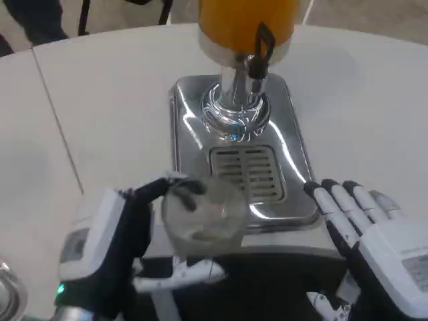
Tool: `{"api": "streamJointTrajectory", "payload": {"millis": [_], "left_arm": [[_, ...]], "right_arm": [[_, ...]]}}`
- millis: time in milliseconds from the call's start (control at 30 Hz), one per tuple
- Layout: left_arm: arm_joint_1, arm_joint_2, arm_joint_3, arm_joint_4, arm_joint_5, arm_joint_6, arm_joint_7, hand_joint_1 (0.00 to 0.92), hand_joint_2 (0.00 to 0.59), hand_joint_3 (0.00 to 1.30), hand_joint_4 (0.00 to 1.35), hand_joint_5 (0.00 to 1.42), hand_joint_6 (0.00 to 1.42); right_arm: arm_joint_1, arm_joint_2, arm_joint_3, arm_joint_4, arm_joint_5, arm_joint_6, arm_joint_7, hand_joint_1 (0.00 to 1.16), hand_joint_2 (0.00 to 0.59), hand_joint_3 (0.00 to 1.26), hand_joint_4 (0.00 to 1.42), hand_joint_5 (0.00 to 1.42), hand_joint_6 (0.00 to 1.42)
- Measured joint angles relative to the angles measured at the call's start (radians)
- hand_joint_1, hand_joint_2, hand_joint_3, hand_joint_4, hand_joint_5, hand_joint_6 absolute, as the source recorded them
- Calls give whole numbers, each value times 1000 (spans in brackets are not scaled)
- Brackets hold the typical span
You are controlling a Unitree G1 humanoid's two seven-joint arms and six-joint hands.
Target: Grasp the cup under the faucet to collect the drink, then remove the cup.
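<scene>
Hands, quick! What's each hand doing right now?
Left hand: holding the clear cup.
Right hand: open, fingers apart, holding nothing.

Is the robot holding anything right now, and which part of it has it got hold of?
Yes. Its left hand holds a clear glass cup by the side wall, fingers wrapped around it. The right hand holds nothing, its fingers apart.

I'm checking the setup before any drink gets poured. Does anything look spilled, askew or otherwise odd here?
Nothing looks spilled or damaged. The clear cup, held by the left hand, is roughly upright at the near edge of the steel drip tray, not under the faucet. The right hand waits beside the tray.
</scene>
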Motion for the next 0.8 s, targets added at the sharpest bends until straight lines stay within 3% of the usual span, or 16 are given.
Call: {"api": "streamJointTrajectory", "payload": {"millis": [133,500,800], "left_arm": [[-126,-34,-36,111,37,39,53,651,46,1230,1150,1424,1424],[-330,-121,-125,377,78,105,209,667,45,1230,1150,1424,1424],[-481,-143,-160,602,76,128,336,662,49,1221,1150,1424,1424]], "right_arm": [[-6,4,1,-6,-7,11,10,435,485,0,0,0,47],[-14,35,14,-27,-26,47,38,446,488,0,0,0,48],[-5,46,22,-41,-50,53,58,450,486,0,0,0,48]]}}
